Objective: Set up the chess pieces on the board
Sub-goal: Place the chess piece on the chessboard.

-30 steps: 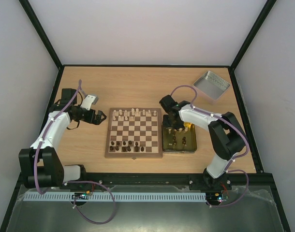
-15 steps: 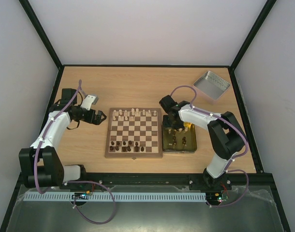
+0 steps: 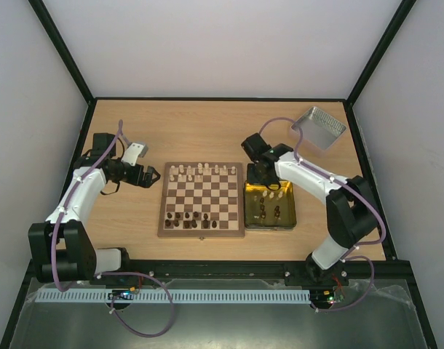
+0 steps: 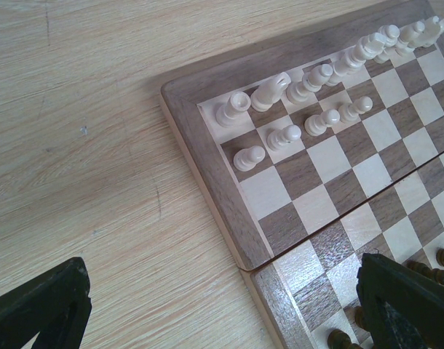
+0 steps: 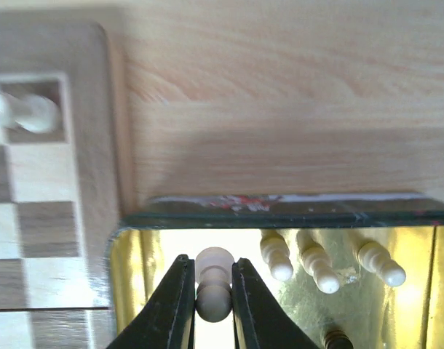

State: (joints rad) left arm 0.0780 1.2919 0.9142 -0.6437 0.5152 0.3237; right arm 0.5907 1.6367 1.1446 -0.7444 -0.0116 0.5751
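Right gripper (image 5: 210, 270) is clamped on a cream pawn (image 5: 214, 299) over the yellow tin's (image 5: 295, 218) 11 o'clock corner. Whether the pawn is clear of the tin floor is hard to tell. More cream pieces (image 5: 315, 265) lie at the pawn's 3 o'clock. From above, the tin sits at 3 o'clock of the board (image 3: 207, 196), touching or just beside it. Cream men line the board's 12 o'clock rows and dark pieces (image 3: 193, 218) its 6 o'clock side. Left gripper (image 3: 151, 177) hovers at the board's 9 o'clock, fingers wide apart and holding nothing. A silver lid (image 3: 318, 128) rests at 1 o'clock of the tin.
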